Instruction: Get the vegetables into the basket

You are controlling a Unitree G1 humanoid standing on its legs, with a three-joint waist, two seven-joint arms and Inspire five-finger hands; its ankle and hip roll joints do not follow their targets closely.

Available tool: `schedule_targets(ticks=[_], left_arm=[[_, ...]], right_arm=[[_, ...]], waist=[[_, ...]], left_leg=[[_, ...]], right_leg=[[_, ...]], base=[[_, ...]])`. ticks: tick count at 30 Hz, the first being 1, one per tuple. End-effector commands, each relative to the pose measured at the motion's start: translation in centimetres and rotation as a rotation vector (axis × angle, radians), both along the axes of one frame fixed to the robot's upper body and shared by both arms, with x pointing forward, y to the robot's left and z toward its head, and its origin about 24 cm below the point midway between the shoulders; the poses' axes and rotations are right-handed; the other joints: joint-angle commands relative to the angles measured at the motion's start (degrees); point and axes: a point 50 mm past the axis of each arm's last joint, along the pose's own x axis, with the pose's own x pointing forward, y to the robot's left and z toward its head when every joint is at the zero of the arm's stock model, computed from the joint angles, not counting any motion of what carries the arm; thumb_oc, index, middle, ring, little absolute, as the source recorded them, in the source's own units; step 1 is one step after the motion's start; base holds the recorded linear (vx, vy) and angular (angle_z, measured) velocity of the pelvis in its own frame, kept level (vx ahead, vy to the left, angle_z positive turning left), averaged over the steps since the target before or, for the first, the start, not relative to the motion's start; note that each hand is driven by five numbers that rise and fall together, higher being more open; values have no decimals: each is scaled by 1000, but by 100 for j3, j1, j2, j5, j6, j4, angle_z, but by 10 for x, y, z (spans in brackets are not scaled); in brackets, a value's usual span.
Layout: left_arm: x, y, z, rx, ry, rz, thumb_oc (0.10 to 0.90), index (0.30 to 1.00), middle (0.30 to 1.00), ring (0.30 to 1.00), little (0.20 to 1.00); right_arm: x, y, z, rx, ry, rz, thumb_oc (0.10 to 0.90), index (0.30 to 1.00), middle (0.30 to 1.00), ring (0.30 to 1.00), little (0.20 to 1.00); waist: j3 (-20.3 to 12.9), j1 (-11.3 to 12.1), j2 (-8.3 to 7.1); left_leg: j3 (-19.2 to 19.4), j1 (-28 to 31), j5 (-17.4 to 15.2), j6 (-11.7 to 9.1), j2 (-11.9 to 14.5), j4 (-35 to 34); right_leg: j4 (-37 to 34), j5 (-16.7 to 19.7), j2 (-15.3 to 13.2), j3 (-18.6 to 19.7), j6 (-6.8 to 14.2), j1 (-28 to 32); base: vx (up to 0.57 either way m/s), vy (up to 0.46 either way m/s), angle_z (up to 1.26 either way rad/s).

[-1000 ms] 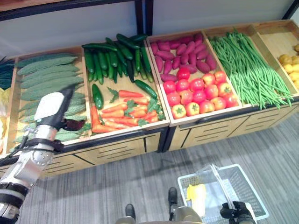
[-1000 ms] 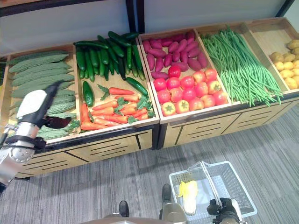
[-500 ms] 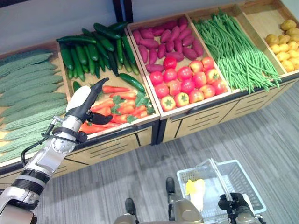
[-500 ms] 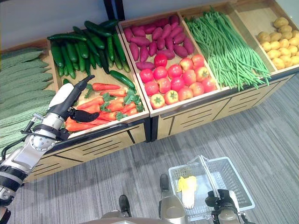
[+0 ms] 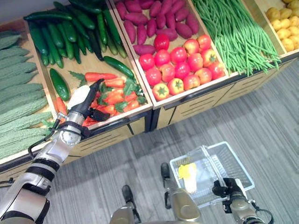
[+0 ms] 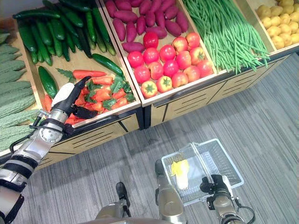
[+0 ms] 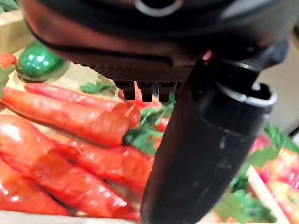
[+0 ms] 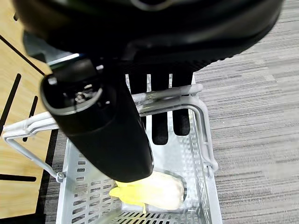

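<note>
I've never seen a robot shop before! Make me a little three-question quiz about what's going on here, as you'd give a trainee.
1. True or false: the left hand is over the carrots.
2. What already lies in the basket? A) a tomato B) a pale yellow leafy vegetable C) a cucumber
3. Fill in: the right hand is curled round the basket's ____.

Key:
1. True. Its fingers are straight and hold nothing.
2. B. The yellow vegetable lies on the basket's floor.
3. Handle.
</note>
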Motion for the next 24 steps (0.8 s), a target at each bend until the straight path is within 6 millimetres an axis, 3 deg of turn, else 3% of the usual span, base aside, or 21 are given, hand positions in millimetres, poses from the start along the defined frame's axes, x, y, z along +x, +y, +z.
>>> schedule_targets(ticks=[1,2,3,14,18,24], left_arm=[[19,-4,62,216,-132,-27,900,1000,1000,1000,1000],[21,-3,60,238,-103,-30,900,1000,1000,1000,1000],[24,-6,59,288,-37,-71,400,300,300,300,300],[23,-10,58,321,-47,-87,400,300,300,300,300],[17,-11,78,299,-240,-44,400,300,300,300,300],[6,-8,96,292,-386,-31,400,300,300,300,300]], right_arm=[[13,-32,25,-127,-87,-15,400,300,300,300,300],[14,-33,25,-128,-88,-15,400,300,300,300,300],[17,-33,27,-125,-88,-6,400,300,300,300,300],[15,-28,23,-102,-68,16,400,300,300,300,300],[10,-29,20,-111,-65,0,400,300,300,300,300],[1,-27,15,-105,-43,-9,400,300,300,300,300]], waist=[[-300,-32,-80],[-286,-38,-67],[-264,-49,-34],[-274,-30,-23],[-324,38,-42],[-392,91,-55]], left_leg=[[-520,0,39,-245,404,9],[-518,-4,47,-246,405,9],[-509,11,35,-249,403,9],[-489,120,-9,-250,385,9],[-552,194,-46,-239,378,9],[-585,257,-82,-235,361,9]], right_leg=[[244,-365,-565,182,886,44],[244,-366,-567,181,887,45],[243,-366,-568,193,890,41],[237,-398,-576,187,895,133],[229,-452,-610,100,899,291],[213,-474,-653,36,904,423]], base=[[21,2,-3],[24,20,-10],[20,16,-11],[3,3,-1],[-3,1,1],[-6,5,8]])
